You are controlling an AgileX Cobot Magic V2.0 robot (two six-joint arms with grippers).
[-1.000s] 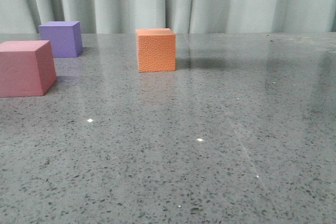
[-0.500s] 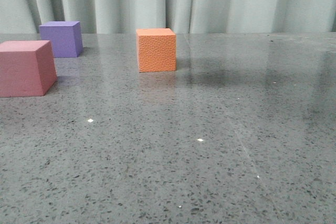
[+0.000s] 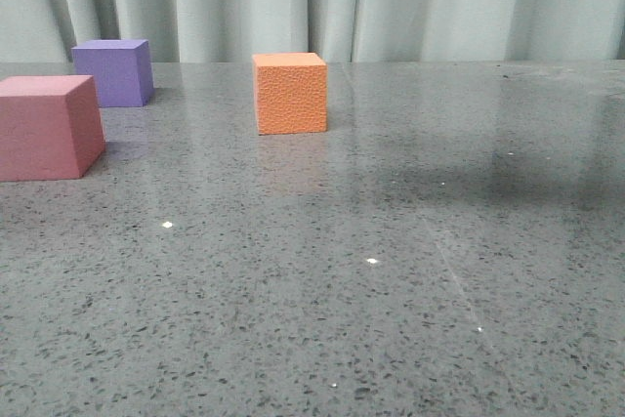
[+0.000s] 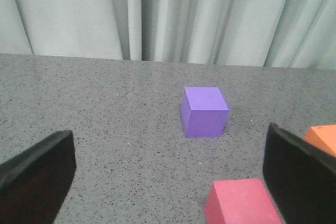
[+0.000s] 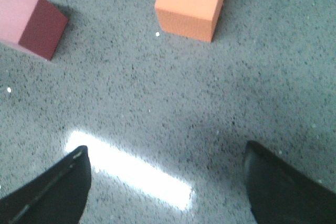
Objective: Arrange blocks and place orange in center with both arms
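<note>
Both pincers hang open and empty: the right pincer [image 5: 167,187] hovers over bare table [image 3: 410,271] short of the orange cube [image 3: 290,93], having climbed out of the front view where its tip showed a second ago, and the left pincer [image 4: 168,182] looks across at the purple cube [image 4: 205,112]. The orange cube sits alone mid-table, with the pink-red cube [image 3: 47,127] and the purple one well apart to its left, so I'd say those two remain to be arranged. No labels or writing anywhere.

Pale pleated curtain [image 3: 244,2] hangs behind a glossy grey speckled table [image 3: 391,271].
</note>
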